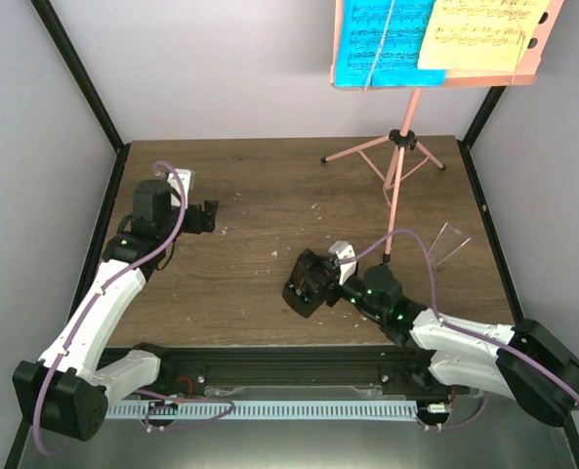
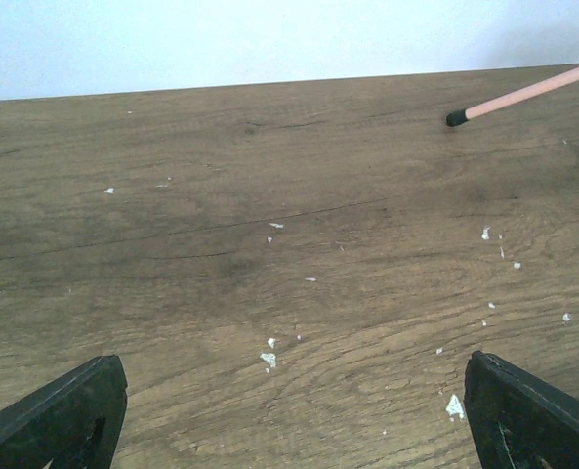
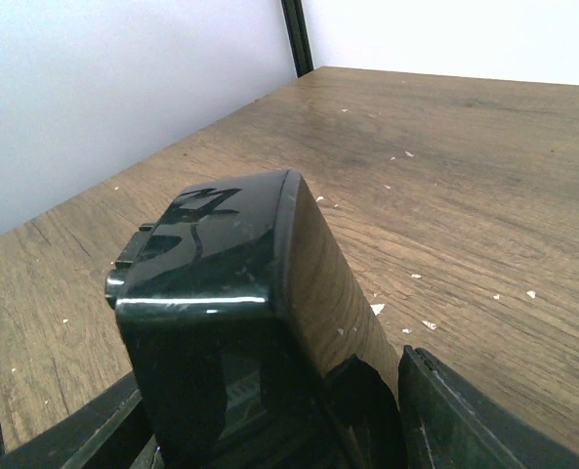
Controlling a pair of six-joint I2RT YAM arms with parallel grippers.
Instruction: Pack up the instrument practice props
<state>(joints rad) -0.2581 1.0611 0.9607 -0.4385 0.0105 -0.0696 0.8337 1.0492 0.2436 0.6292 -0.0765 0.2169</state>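
Observation:
The pink tripod music stand (image 1: 398, 147) stands at the back right of the table. Its desk (image 1: 538, 49) carries a cyan page (image 1: 382, 39) and a pale-yellow page (image 1: 479, 34). One pink leg with a black tip (image 2: 523, 95) shows in the left wrist view. My right gripper (image 1: 313, 281) is shut on the small black metronome (image 1: 299, 293) low over the table's front middle. In the right wrist view the metronome (image 3: 230, 293) fills the space between the right gripper's (image 3: 269, 430) jaws. My left gripper (image 1: 209, 215) is open and empty over the left of the table, and its fingertips (image 2: 64, 410) are spread wide.
A small clear plastic piece (image 1: 452, 242) stands on the wood near the stand's front leg. White flecks (image 2: 269, 360) are scattered over the brown tabletop (image 1: 269, 186). Black frame posts and pale walls enclose the table on three sides.

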